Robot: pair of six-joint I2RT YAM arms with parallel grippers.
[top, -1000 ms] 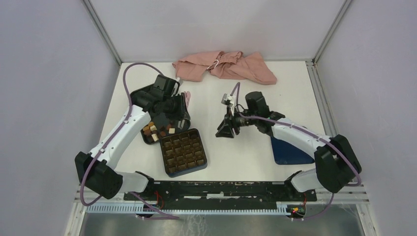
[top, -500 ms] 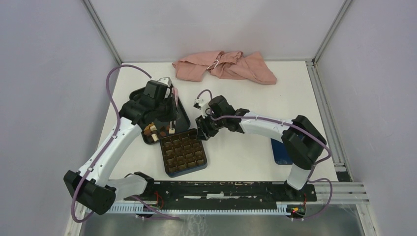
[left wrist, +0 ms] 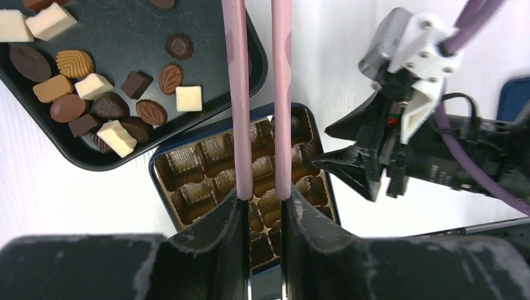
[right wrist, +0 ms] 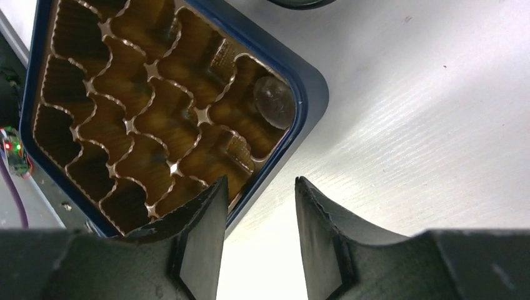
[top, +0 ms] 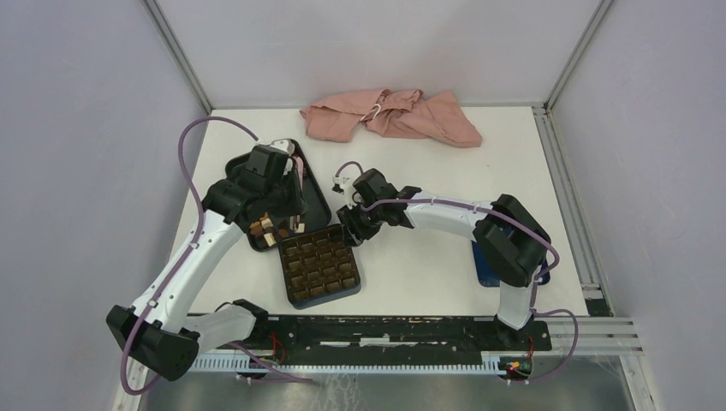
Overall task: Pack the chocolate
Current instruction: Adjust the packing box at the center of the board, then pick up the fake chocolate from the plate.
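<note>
Your right gripper (right wrist: 260,182) just swung over to box (right wrist: 312,94) corner, jaws spread, empty, either side of rim. Your left gripper (left wrist: 256,37) shifted over tray (left wrist: 125,25), fingers nearly together, can't tell if holding. Most chocolate (left wrist: 94,87) on tray, one piece (right wrist: 273,100) in box. Packing barely started.

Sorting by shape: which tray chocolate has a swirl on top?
The round dark chocolate lying alone; the others are squares, ovals or ribbed leaves.

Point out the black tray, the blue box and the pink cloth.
black tray (left wrist: 115,28): left wrist view, bare floor of the tray.
blue box (right wrist: 310,94): right wrist view, rounded corner of its rim.
pink cloth (top: 389,116): top view, middle of the bundle.
</note>
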